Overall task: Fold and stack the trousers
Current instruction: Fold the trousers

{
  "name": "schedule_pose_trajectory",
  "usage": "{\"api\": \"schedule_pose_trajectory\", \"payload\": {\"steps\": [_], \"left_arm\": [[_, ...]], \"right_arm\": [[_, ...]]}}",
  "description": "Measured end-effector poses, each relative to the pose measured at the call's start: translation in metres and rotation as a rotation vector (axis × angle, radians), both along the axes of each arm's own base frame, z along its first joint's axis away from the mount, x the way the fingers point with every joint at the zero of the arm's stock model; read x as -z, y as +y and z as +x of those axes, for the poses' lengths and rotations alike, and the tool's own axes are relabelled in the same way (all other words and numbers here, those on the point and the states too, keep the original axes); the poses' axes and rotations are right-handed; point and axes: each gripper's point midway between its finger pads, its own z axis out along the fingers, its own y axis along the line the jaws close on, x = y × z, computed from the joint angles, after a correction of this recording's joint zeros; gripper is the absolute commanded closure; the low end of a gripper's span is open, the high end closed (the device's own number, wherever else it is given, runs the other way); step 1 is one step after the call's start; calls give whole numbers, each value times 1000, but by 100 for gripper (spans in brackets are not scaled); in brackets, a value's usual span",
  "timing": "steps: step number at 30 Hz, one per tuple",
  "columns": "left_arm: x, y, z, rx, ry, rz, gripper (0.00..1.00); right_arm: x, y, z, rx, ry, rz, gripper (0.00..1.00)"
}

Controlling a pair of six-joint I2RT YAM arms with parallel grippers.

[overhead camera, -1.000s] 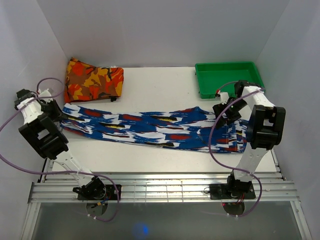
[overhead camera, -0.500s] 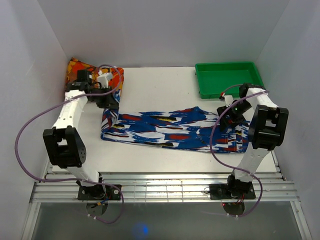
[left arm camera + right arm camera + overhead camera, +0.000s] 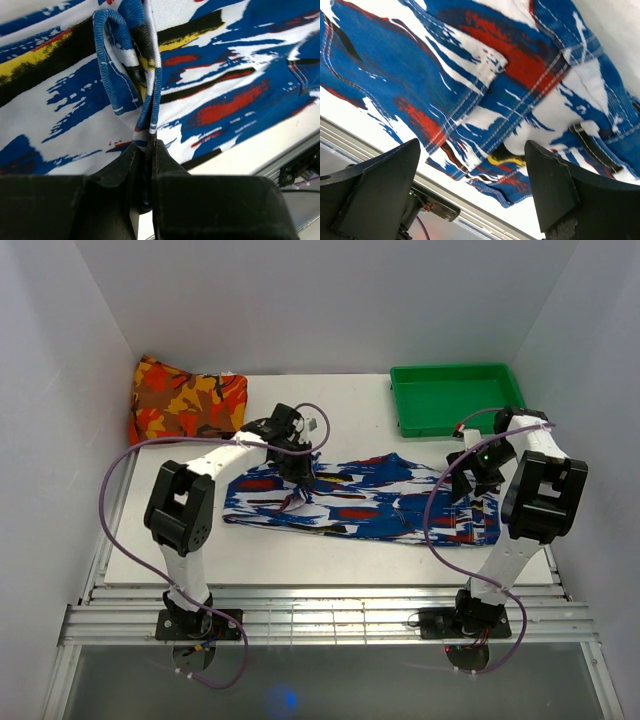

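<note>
The trousers [image 3: 380,508], blue, white and black streaked with red and yellow patches, lie stretched across the middle of the table. My left gripper [image 3: 298,472] is shut on the leg hems [image 3: 146,107], lifted and carried over the middle of the trousers so the leg end doubles over. My right gripper [image 3: 472,472] is open and empty, hovering just above the waist end [image 3: 520,100], its two fingers wide apart.
A folded orange, red and yellow cloth [image 3: 185,400] lies at the back left. A green tray [image 3: 455,400] stands at the back right. The table's front edge and metal rail [image 3: 330,620] run below the trousers.
My left gripper has carried the leg hems from the far left rightward to the middle, shortening the trousers. My right gripper shifted slightly right at the waist end.
</note>
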Motion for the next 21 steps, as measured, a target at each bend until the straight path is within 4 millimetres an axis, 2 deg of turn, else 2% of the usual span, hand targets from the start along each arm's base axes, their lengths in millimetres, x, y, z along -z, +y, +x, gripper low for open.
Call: {"api": "schedule_pose_trajectory", "payload": {"steps": [2,5,13,21], "left_arm": [[17,-11,-4,-15,31,25,100],[27,-21,-5,-37,34,43,100],[20,-68,-12,-36,-4,-7,100],[21,-83,-22,-34,8,-23,100]], "right_arm": [[-1,-4,-2,-2,-3,-8,10],[0,-6,-8,-7,4,-16,10],[3,-6,-16,-11,24,-21,10],[5,-6,-17,-11,29,-24,10]]}}
